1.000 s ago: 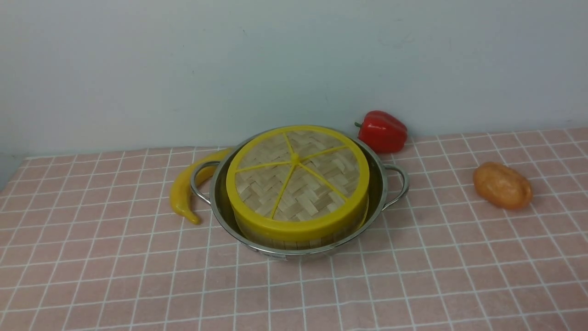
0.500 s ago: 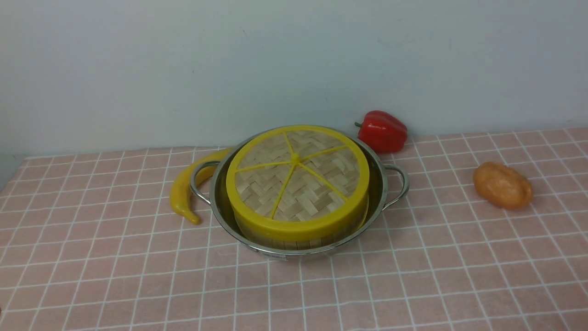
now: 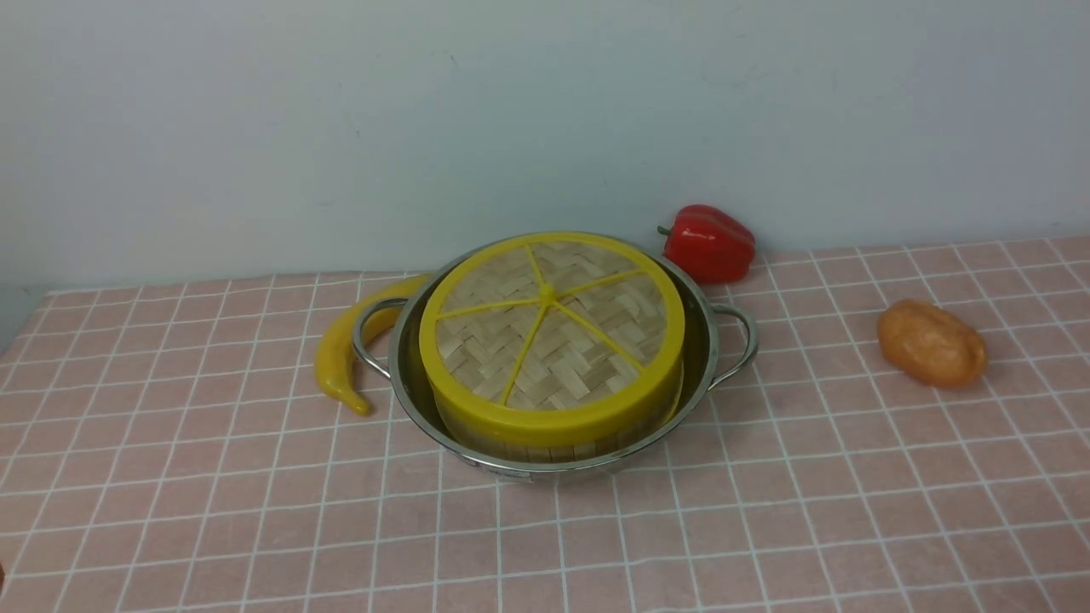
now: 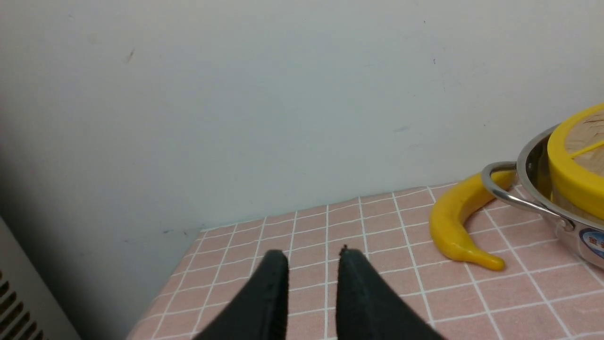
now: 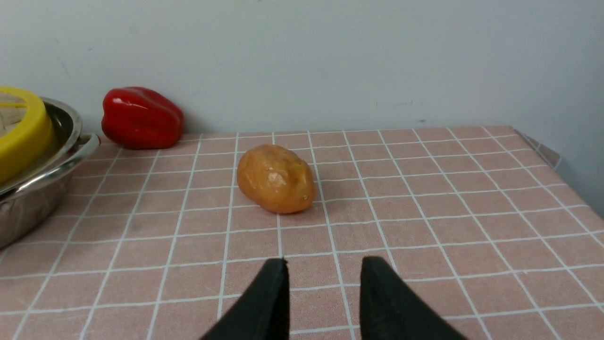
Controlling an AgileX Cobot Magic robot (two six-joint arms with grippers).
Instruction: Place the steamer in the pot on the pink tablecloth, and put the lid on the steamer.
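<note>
Lid (image 3: 549,328) on steamer (image 3: 553,443) inside pot (image 3: 409,375); steamer contents hidden, apparently seated

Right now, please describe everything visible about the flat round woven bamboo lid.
The flat round woven bamboo lid has a thick yellow plastic rim, five thin yellow spokes and a small centre knob. It lies level, closing the bamboo steamer, which sits inside the shiny steel pot. Nothing rests on it and no gripper touches it.
</note>
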